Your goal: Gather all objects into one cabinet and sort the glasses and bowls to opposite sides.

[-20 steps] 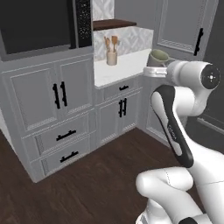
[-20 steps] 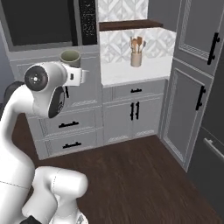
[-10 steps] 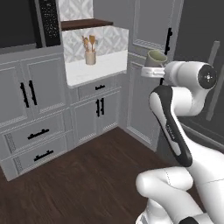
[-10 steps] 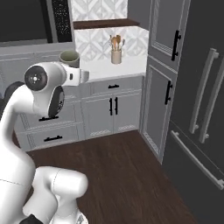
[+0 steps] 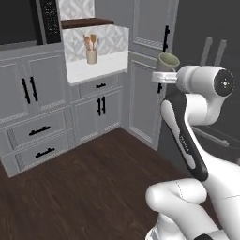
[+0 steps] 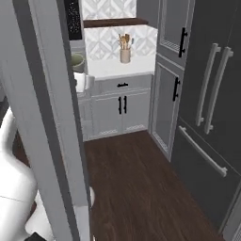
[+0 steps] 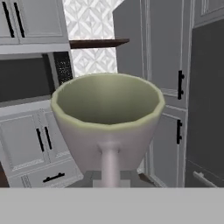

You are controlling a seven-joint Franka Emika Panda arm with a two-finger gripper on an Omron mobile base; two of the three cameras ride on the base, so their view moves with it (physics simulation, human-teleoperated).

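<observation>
My gripper point(image 5: 161, 78) is shut on a grey-beige mug point(image 5: 168, 62) and carries it upright at chest height, in front of the tall pantry doors. In the hand view the mug point(image 7: 107, 113) shows its pale-green inside, and its handle runs down to my gripper point(image 7: 110, 177). In the right base view the mug point(image 6: 77, 62) peeks out beside a near grey panel. Grey wall cabinet doors point(image 7: 26, 17) with black bar handles stand shut above the microwave. The bowls, the orange cup and the other mug are out of view.
A white counter carries a utensil holder point(image 5: 92, 56) below a patterned backsplash. The microwave point(image 5: 49, 21) is on the left and low drawer cabinets point(image 5: 37, 131) sit under it. The tall pantry point(image 6: 181, 42) and dark fridge point(image 6: 212, 94) stand to the right. A grey panel point(image 6: 52, 141) rises close by.
The base has moved, so the whole scene has slid left, the fridge has come into view and a grey panel now stands close in the right base view. The mug stays in my gripper.
</observation>
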